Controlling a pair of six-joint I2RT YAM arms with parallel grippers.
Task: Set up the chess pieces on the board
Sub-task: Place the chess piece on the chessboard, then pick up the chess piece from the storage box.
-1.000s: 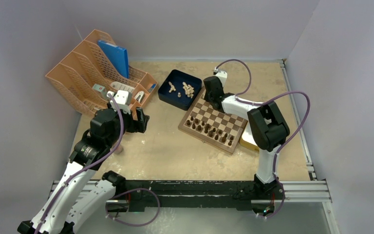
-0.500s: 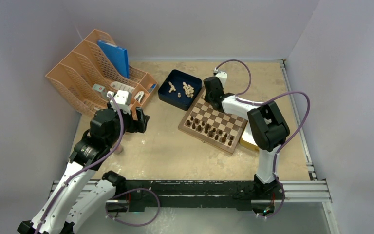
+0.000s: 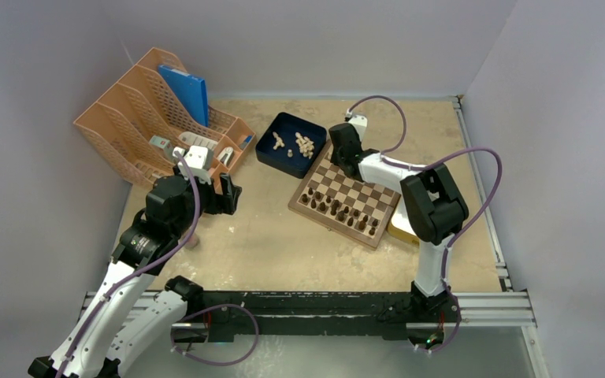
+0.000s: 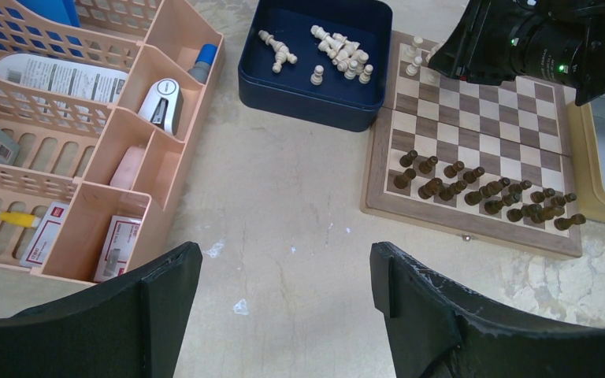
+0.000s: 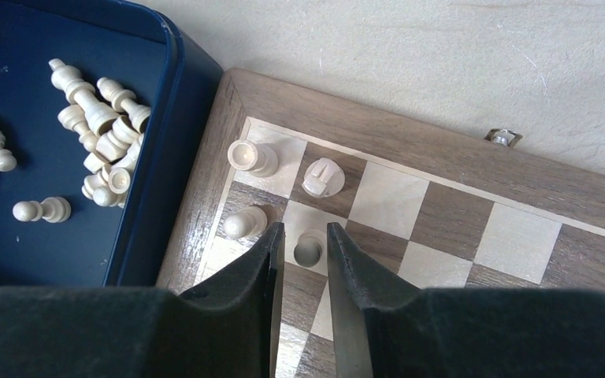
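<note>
My right gripper (image 5: 305, 230) is narrow rn, jaws straddling one tiny pale cream wooden pawn (image 5: 308, 250) that stands upright on a cream square, second row in from the far rim. Can't tell if the pads actually press it or just flank it, the gap's too shadowy. I'm holding low at a slant, and the neighbours are close: another pale pawn (image 5: 244, 224) just beside one finger, plus a rook-ish piece (image 5: 252, 156) and a knight (image 5: 323, 176) on the corner row behind. Staying narrow = less chance of knocking them, imo.

This is all on the square wooden chessboard with dark brown and cream checks and a brown rim (image 5: 410, 153), at the corner nearest the dark blue square tray (image 5: 180, 118). The rest of the pale cream wooden chess pieces (image 5: 98, 106) lie heaped in that tray just beside the board, so trips are short. Dark brown pieces (image 4: 480, 193) stand along the near side.

My left gripper (image 4: 285, 256) hangs wide open w/ nothing in it, over the table (image 4: 283, 205) by the peach plastic desk organiser (image 4: 165, 177). Prob parked out of the way.
</note>
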